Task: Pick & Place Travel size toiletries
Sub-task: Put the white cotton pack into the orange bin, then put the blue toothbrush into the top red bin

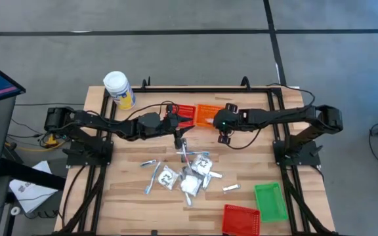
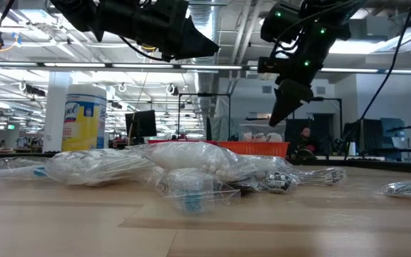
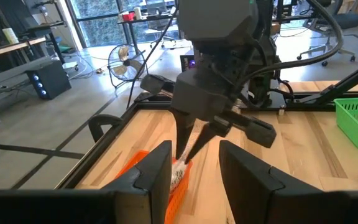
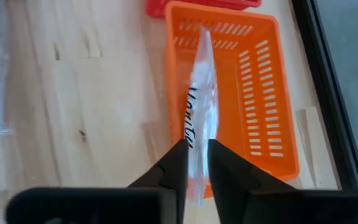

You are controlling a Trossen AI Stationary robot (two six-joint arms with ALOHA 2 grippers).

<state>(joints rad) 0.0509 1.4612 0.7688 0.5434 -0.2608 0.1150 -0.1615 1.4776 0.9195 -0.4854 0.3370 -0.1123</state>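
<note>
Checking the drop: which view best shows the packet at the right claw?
Right wrist view: the clear packet hangs between the right claw fingers over the orange basket. Left wrist view glimpses it; high and low views show it small.

Black lettering runs along the clear-wrapped packet (image 4: pixel 199 106) seen over the orange basket (image 4: pixel 253 93) in the right wrist view, but the word cannot be made out. The yellow label on the white-lidded jar (image 2: pixel 84 118) carries blue script, also unreadable.
</note>
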